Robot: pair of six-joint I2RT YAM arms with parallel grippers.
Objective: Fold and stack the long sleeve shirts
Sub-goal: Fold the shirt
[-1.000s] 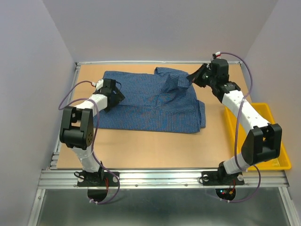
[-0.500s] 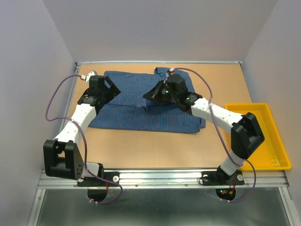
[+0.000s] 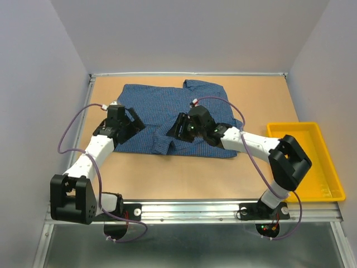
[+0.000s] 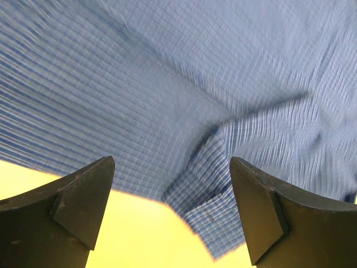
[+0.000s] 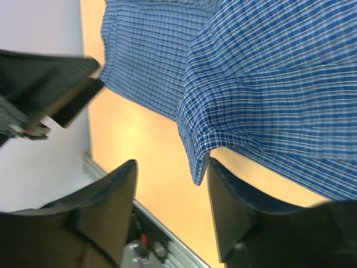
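One long sleeve shirt [image 3: 167, 109], blue fine-checked, lies spread on the table's far half. One sleeve is folded across it, and the cuff [image 3: 162, 146] lies at the shirt's near edge. My right gripper [image 3: 177, 127] hovers over that sleeve. In the right wrist view it [image 5: 170, 184] is open, and the cuff's corner [image 5: 196, 167] hangs against one finger without being pinched. My left gripper [image 3: 131, 120] is over the shirt's left part. It [image 4: 173, 190] is open wide and holds nothing, with the cuff [image 4: 220, 220] to its right.
A yellow tray [image 3: 293, 125] stands at the table's right edge. Bare tabletop [image 3: 184, 178] runs between the shirt and the metal rail at the front. Walls close in the table on the left, back and right.
The right arm swept from the far right across the shirt to its middle front, carrying the sleeve, and its jaws opened off the cloth. The left gripper shifted a little toward the front.
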